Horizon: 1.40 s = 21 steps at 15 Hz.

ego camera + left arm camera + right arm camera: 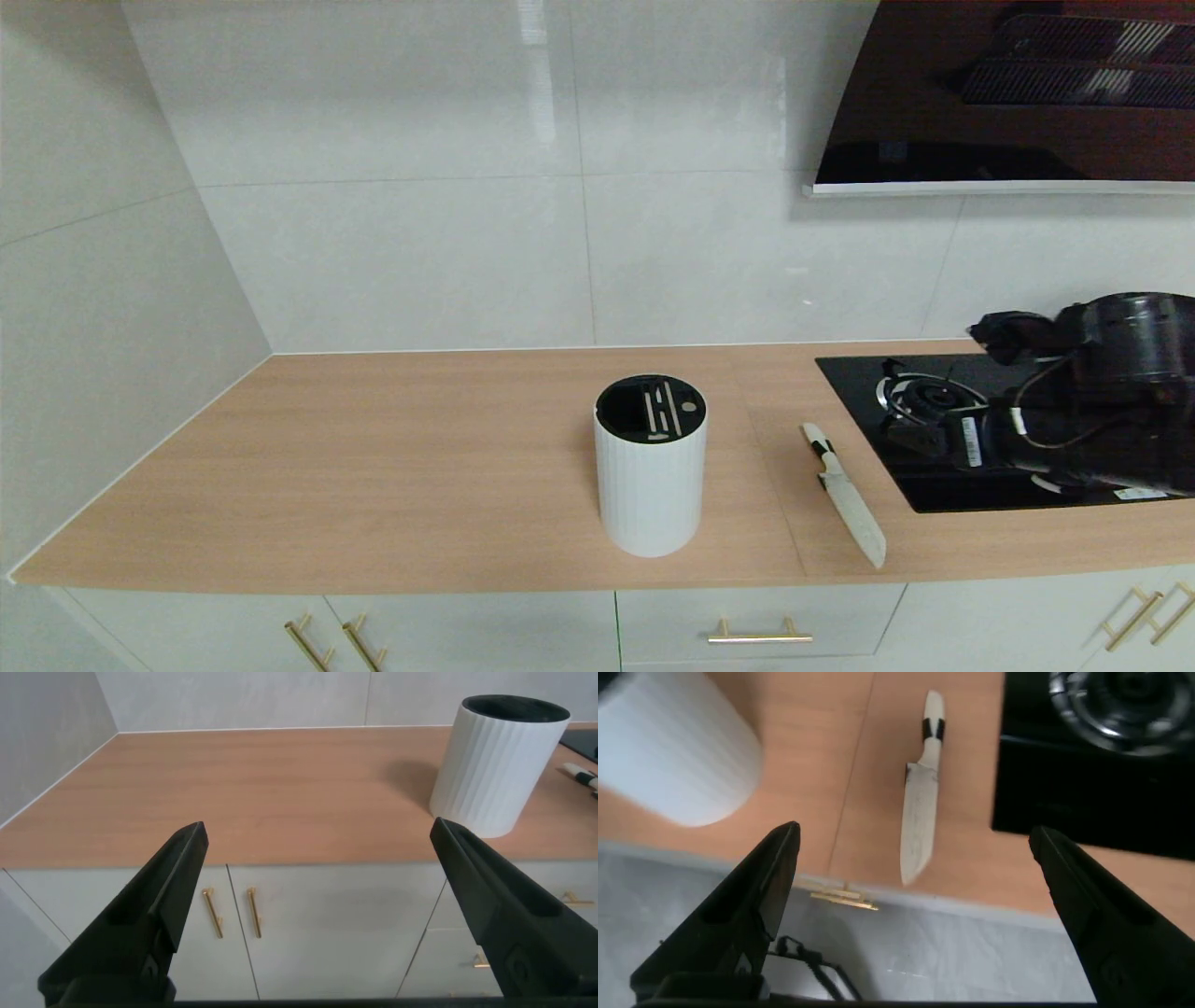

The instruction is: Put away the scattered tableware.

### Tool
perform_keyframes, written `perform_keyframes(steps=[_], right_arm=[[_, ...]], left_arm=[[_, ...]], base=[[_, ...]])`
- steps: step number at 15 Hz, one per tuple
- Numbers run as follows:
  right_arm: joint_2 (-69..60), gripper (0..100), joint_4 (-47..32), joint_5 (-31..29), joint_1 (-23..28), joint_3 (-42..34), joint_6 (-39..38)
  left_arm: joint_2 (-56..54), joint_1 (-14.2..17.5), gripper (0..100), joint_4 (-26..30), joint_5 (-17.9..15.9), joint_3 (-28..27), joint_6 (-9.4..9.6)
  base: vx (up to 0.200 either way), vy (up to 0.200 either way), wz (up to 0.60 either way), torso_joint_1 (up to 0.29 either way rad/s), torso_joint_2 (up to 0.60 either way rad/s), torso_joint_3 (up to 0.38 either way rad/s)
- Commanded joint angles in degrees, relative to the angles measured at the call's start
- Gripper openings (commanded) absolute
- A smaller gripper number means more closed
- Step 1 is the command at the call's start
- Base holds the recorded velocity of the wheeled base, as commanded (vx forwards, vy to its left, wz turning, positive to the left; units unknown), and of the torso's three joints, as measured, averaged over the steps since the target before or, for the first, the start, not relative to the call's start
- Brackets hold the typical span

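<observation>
Beside the cooktop (864,392), on the counter (420,448), the knife (843,493) lies front to back, handle toward the wall, blade toward the front edge, white holder (651,476) on its other side. My right pincer (913,833), spread wide and empty, faces it and is nearer; my left pincer (318,826), equally wide and empty, hangs past the holder

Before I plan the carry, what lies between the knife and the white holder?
Bare countertop separates knife and holder, clearest in the head view.
</observation>
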<state>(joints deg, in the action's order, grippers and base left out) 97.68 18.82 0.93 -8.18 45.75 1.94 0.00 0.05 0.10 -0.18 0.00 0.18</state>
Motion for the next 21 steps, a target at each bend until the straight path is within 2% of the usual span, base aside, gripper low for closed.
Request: perform_keyframes(steps=[1,3,7,14,21], right_arm=[[17.5,100,4.4,-0.9,-1.0,6.5,0.4],[21.8,100,4.6,-1.3,-1.0,8.2,0.3],[31.3,100,11.4,-2.1,-1.8,9.8,0.9],[38.8,100,16.2,-2.0,-0.8,12.2,0.8],[43.7,100,16.6,-1.8,0.7,17.6,0.2]], left_arm=[[0.0,0.0,100,0.0,0.0,0.0,-0.01],[0.0,0.0,100,0.0,0.0,0.0,-0.01],[0.0,0.0,100,0.0,0.0,0.0,-0.01],[0.0,0.0,100,0.0,0.0,0.0,-0.01],[0.0,0.0,100,0.0,0.0,0.0,-0.01]], base=[[0.0,0.0,0.0,0.0,0.0,0.0],[0.0,0.0,0.0,0.0,0.0,0.0],[0.0,0.0,0.0,0.0,0.0,0.0],[0.0,0.0,0.0,0.0,0.0,0.0],[0.0,0.0,0.0,0.0,0.0,0.0]])
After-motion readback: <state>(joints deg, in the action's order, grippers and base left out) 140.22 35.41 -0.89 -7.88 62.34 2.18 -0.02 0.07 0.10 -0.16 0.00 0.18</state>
